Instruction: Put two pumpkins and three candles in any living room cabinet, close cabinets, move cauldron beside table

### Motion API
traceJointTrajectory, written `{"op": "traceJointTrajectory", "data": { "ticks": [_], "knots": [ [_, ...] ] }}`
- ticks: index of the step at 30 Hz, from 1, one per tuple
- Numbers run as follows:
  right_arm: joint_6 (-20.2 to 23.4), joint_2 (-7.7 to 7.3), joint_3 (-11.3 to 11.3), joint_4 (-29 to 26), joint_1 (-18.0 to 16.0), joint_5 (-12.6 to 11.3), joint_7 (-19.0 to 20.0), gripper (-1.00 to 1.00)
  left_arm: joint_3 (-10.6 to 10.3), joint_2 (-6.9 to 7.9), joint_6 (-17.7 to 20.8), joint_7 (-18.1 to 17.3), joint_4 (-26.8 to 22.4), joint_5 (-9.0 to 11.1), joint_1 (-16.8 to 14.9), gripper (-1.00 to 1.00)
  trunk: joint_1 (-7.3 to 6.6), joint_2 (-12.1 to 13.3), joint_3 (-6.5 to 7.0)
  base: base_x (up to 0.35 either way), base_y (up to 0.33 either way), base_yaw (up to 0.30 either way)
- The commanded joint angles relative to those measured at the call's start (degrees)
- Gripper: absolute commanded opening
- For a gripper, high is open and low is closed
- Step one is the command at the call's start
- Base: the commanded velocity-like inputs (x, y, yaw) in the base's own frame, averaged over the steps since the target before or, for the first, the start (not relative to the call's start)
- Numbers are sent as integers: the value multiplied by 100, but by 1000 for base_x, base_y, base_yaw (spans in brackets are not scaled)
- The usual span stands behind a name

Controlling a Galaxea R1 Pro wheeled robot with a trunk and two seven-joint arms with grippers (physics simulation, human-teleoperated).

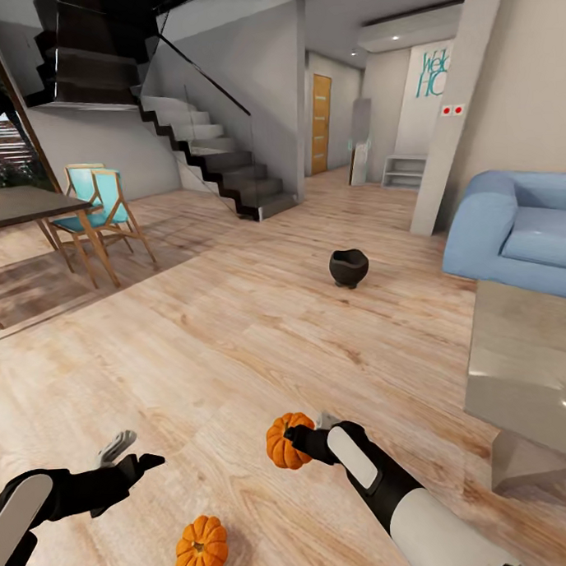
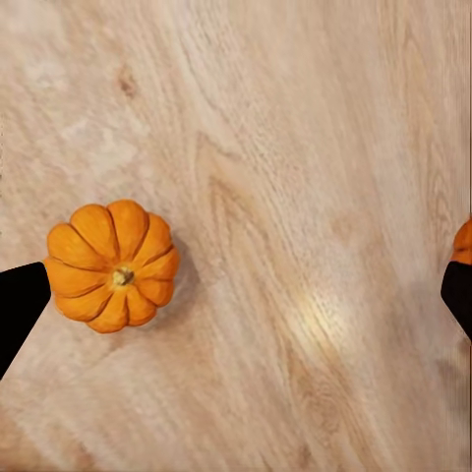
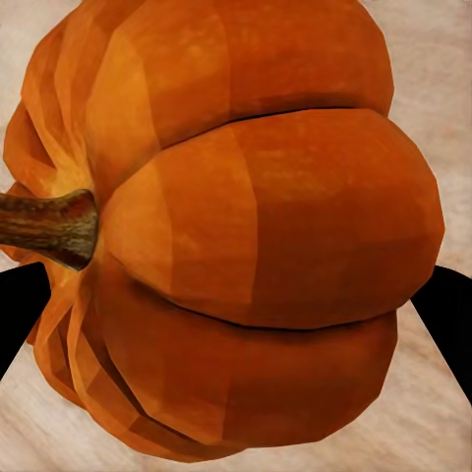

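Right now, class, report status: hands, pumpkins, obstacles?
Right hand shut on pumpkin. Left hand open, empty; second pumpkin on floor. Cauldron ahead, path open.

I'm looking into a home's open living area: a light wood plank floor across the frame, a blue sofa at right, a dark dining table with turquoise chairs at left, a staircase with a glass rail at upper centre, and a hallway with a wooden door beyond.
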Motion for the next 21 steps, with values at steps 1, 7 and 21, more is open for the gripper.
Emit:
{"op": "traceJointTrajectory", "data": {
  "ticks": [1, 7, 21],
  "knots": [
    [1, -3, 19, -9, -4, -58, -54, -100, 34, -2, 14, 57, -4, 66, -3, 100, -1, -2, -5, 3, 0, 0],
    [-5, -3, 20, -9, -5, -58, -54, -100, 94, -11, 19, 45, -3, 113, -3, 100, 7, -6, -72, 1, 0, 0],
    [-129, -20, 29, -17, -2, -51, 763, -100, 424, 61, -96, -1634, 1308, 35, -3, 100, 43, -25, -382, 0, 0, 0]
  ]
}}
